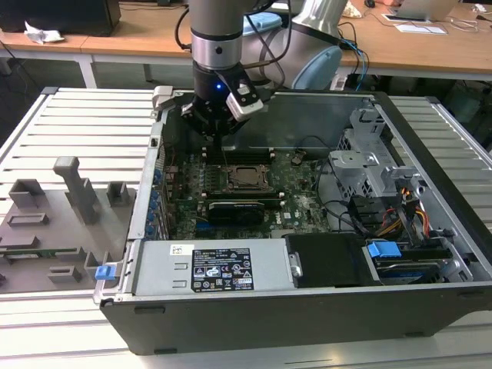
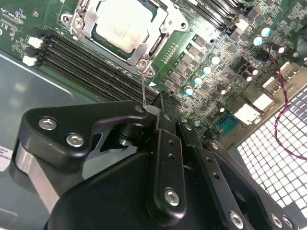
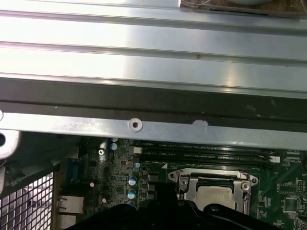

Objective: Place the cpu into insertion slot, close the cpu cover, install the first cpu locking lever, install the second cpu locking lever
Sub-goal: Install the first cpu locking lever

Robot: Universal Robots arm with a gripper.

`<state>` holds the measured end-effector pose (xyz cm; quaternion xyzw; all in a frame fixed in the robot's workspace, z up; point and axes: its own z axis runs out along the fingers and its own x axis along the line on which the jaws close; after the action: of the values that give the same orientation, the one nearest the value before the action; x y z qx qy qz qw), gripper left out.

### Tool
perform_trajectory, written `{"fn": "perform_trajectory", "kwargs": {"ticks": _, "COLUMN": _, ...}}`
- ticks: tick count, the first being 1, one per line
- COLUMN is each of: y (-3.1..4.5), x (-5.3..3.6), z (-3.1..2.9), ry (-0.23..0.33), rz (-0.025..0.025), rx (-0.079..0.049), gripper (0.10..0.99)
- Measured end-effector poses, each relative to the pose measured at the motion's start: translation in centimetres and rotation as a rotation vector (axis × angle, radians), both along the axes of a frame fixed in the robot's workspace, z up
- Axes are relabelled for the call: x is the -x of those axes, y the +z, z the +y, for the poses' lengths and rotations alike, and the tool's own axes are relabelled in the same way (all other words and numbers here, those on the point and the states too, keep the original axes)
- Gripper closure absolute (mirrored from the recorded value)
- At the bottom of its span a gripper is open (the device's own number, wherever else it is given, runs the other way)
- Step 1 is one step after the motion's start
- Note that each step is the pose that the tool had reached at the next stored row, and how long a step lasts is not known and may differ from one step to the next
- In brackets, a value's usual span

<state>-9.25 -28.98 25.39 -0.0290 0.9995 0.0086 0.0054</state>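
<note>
Slatted grey surface (image 1: 84, 123) is bearing open black computer case (image 1: 307, 311) | silvery square cpu (image 2: 122, 24) is lying flat, face-up | thin wire lever (image 2: 143, 88) is standing up beside pressed-together hand (image 2: 162, 103)

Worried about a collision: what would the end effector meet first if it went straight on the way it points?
Likely the memory slots beside the cpu, with the thin upright lever close by the end effector; depth is unclear.

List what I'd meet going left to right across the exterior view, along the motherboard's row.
grey fixture stand → case side wall → cpu → metal drive cage
</note>
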Motion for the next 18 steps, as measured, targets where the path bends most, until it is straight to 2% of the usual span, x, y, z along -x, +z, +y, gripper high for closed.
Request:
{"fn": "perform_trajectory", "kwargs": {"ticks": 3, "y": 0.00, "x": -0.39, "z": 0.00, "ry": 0.000, "rz": 0.0000, "rx": 0.000, "gripper": 0.980}}
{"fn": "perform_trajectory", "kwargs": {"ticks": 12, "y": -0.17, "x": -2.41, "z": 0.00, "ry": 0.000, "rz": 0.0001, "rx": 0.001, "gripper": 0.980}}
{"fn": "perform_trajectory", "kwargs": {"ticks": 16, "y": -0.47, "x": -3.68, "z": -0.01, "ry": 0.000, "rz": 0.0011, "rx": 0.001, "gripper": 0.980}}
{"fn": "perform_trajectory", "kwargs": {"ticks": 17, "y": -0.52, "x": -3.74, "z": -0.01, "ry": 0.000, "rz": 0.0011, "rx": -0.001, "gripper": 0.980}}
{"fn": "perform_trajectory", "kwargs": {"ticks": 18, "y": -0.54, "x": -3.74, "z": -0.02, "ry": 0.000, "rz": 0.0013, "rx": -0.012, "gripper": 0.980}}
